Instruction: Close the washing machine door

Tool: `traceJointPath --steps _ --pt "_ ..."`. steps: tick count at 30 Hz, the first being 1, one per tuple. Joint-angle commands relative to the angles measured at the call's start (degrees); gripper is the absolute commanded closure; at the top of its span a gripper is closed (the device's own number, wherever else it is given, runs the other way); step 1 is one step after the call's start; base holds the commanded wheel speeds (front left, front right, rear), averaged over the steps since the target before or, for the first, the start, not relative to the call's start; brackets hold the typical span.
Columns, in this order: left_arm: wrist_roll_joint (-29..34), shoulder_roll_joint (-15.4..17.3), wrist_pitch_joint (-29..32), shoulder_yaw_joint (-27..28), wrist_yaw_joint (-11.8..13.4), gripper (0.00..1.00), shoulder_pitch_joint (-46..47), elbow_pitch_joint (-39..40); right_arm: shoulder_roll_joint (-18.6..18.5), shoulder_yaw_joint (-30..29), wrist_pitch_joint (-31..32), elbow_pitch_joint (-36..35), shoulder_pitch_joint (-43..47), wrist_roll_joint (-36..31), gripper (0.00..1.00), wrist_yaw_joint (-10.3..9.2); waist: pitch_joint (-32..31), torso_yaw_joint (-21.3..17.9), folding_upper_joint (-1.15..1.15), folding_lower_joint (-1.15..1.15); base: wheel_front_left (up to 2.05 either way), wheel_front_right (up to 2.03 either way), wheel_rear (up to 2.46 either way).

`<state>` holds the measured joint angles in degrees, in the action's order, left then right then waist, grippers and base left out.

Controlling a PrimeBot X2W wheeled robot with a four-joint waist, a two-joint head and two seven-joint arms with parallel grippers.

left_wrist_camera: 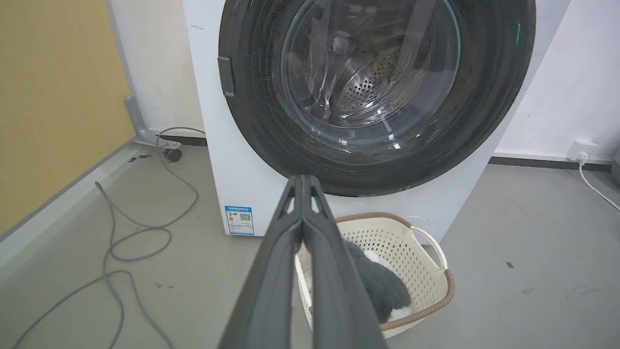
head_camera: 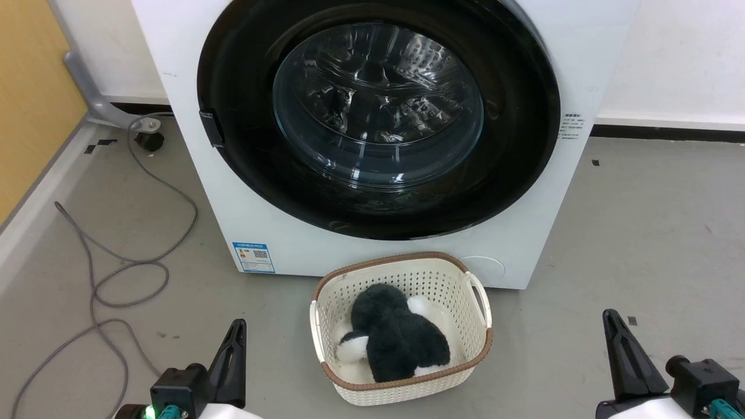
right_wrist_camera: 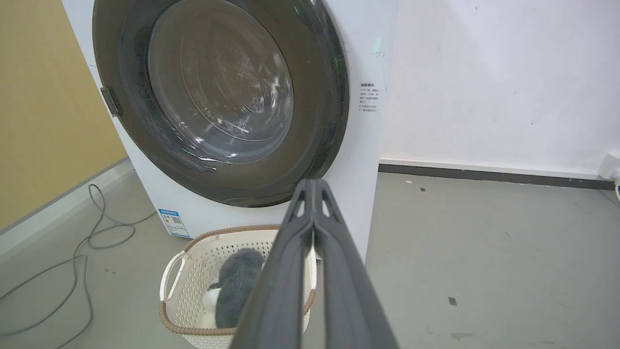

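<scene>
In the head view the white washing machine (head_camera: 349,256) fills the 12 o'clock part of the scene, standing on the grey floor (head_camera: 640,233). Its round black door (head_camera: 378,116) lies flat against the front, with no gap showing along its rim. The steel drum shows through the clear glass centre. A small dark catch (head_camera: 210,128) sits at the door's 9 o'clock edge, and a blue label (head_camera: 253,257) is low on the front, at about 7 o'clock from the door.

Just in front of the machine, at 6 o'clock from the door, is a cream basket (head_camera: 326,291) holding a black-and-white soft toy (head_camera: 396,337). A grey cable (head_camera: 116,273) loops over the floor at 9 o'clock.

The left claw (head_camera: 237,326) is at 7 o'clock and the right claw (head_camera: 609,317) at 5 o'clock. Both are well apart from the door. Each wrist view shows its own claw, left (left_wrist_camera: 302,179) and right (right_wrist_camera: 314,182), clenched with fingers pressed together and grasping nothing.
</scene>
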<state>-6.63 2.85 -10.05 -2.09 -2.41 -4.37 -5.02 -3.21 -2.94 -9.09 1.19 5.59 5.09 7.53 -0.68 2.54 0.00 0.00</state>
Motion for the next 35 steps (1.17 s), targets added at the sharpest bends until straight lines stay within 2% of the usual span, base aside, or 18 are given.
traceJointPath --steps 1,35 --pt "0.5 0.0 0.3 0.2 0.4 1.0 1.0 0.5 0.1 0.2 0.4 -0.4 -0.9 -0.3 1.0 -0.01 0.0 0.0 0.0 0.0 0.0 0.0 0.0" --pt "3.0 0.0 4.2 1.0 1.2 1.0 2.4 2.3 0.2 1.3 4.0 -0.7 -2.8 -2.3 1.0 -0.03 0.3 -1.1 0.0 0.0 0.0 0.0 0.0"
